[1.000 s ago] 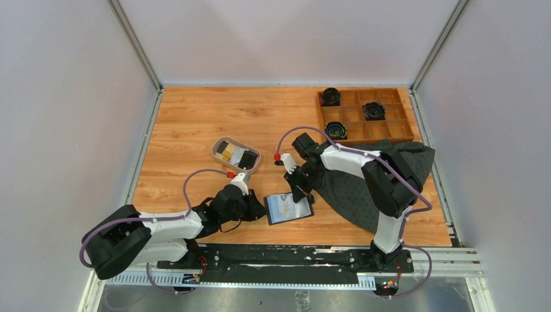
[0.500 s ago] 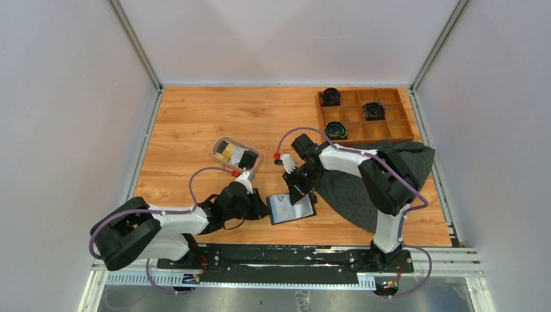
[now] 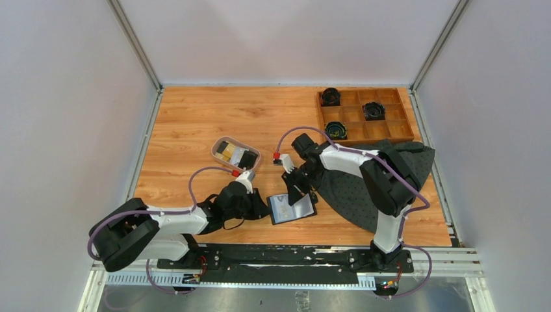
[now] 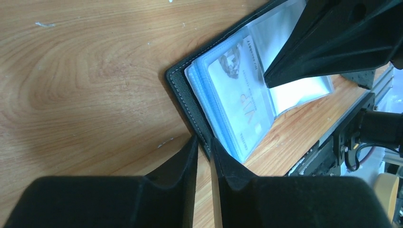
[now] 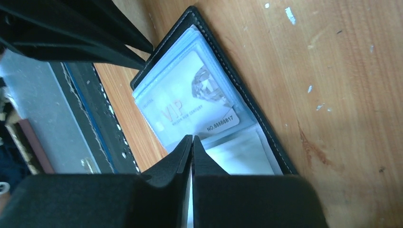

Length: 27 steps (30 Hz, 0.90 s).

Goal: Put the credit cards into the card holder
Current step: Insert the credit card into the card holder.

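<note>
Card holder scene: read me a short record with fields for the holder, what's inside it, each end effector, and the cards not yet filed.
card holder: lying open near the front edge of the table
inside: clear sleeves, a silver VIP card in one
left end effector: pinching the holder's black cover edge
right end effector: shut, tips at the sleeves; whether it pinches one cannot be told
cards not yet filed: gold, silver and black cards in the oval tray
</note>
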Tool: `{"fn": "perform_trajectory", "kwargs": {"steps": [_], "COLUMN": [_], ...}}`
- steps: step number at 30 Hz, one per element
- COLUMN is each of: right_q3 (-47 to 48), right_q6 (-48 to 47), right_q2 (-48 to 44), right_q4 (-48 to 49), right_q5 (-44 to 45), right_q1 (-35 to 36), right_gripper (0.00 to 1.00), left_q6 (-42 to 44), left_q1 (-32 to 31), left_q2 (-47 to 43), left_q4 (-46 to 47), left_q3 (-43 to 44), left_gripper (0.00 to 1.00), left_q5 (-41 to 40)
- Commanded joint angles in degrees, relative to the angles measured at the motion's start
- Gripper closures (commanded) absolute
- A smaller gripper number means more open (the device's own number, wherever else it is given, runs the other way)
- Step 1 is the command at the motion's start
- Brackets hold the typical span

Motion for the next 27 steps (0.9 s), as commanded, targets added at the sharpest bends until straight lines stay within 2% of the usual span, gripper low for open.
{"fn": "perform_trajectory", "kwargs": {"steps": [1,6,11,16,20,24,27], "right_q3": [2.2,1.3,2.0,3.2,2.9,2.7,2.9], "right_q6": [-9.7,-16.6,-13.3,-8.3,-4.9,-3.2,-2.7], "right_q2": [-5.8,-11.2,-8.0,-1.4,0.9,2.6,4.2], "right_q4": [-5.2,-7.9,-8.0,-7.6,-6.1,-5.2,-5.3], "right_q5": [1.6,-1.1,-8.2,-8.9,-6.7,-5.4,-5.1], "right_q1": [0.6,0.5,-1.1,-2.2,-2.6,-2.9,-3.3], "right_gripper": [0.93,0.84,0.82,0.89,0.95,0.96,0.96], "left_q6": [1.0,4.7,6.0,4.5,3.4,2.5,2.6], "left_q1": [-0.1,0.0,0.2,0.6,0.8,0.8,0.8], "left_q2": [-4.8,-15.1,-23.4,-28.6,-28.8,-27.0,-25.1], "left_q4": [-0.6,-0.6,-0.5,-0.4,-0.4,-0.3,-0.3], "left_q3": [-0.8,-2.0,-3.2,-4.3,-5.1,-4.8,-4.1], "left_gripper": [0.79,0.70,0.40,0.03,0.00,0.07,0.15], "left_q5": [-0.9,0.2,0.6,0.2,-0.7,-0.9,-0.4]}}
